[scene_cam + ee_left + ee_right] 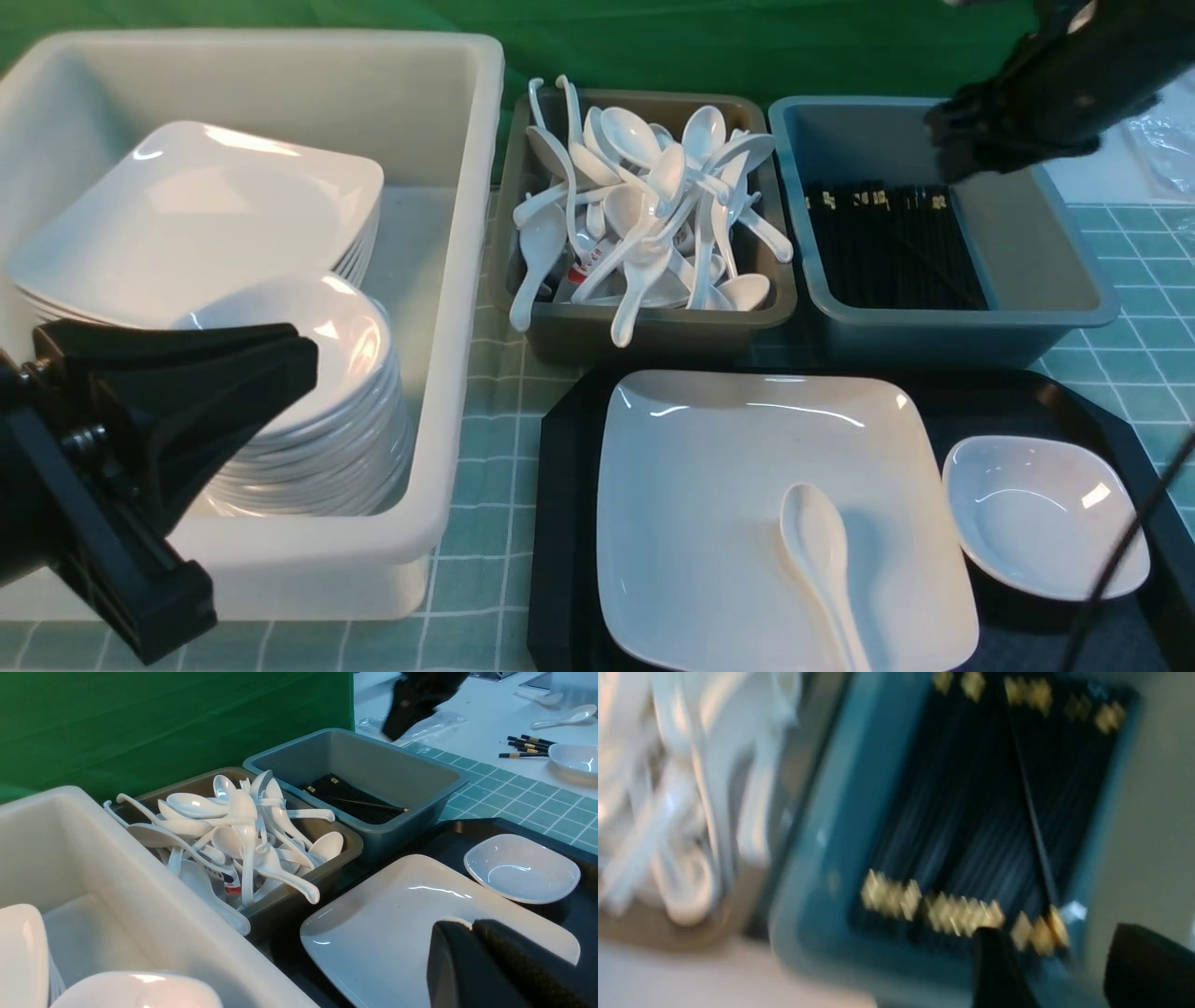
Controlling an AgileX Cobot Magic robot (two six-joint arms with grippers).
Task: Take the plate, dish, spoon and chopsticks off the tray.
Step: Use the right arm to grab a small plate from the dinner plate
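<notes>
The black tray [565, 448] lies at the front right. On it sits the large white plate [728, 504], and the spoon [822, 560] rests on the plate's near half. The small dish [1041, 513] stands on the tray to the right of the plate. Black chopsticks [887, 247] lie inside the blue-grey bin [1027, 252], one askew on top of the others [369, 805]. My right gripper [948, 149] hovers over that bin's far side, open and empty [1064, 961]. My left gripper [303, 359] is shut on nothing, above the white tub's near edge [472, 926].
The white tub [457, 280] on the left holds stacked plates [205, 205] and stacked dishes [317, 373]. A brown bin [653, 322] heaped with spoons stands beside the blue-grey bin. Off to the right, more chopsticks [528, 746] and another dish [574, 758] lie on a white surface.
</notes>
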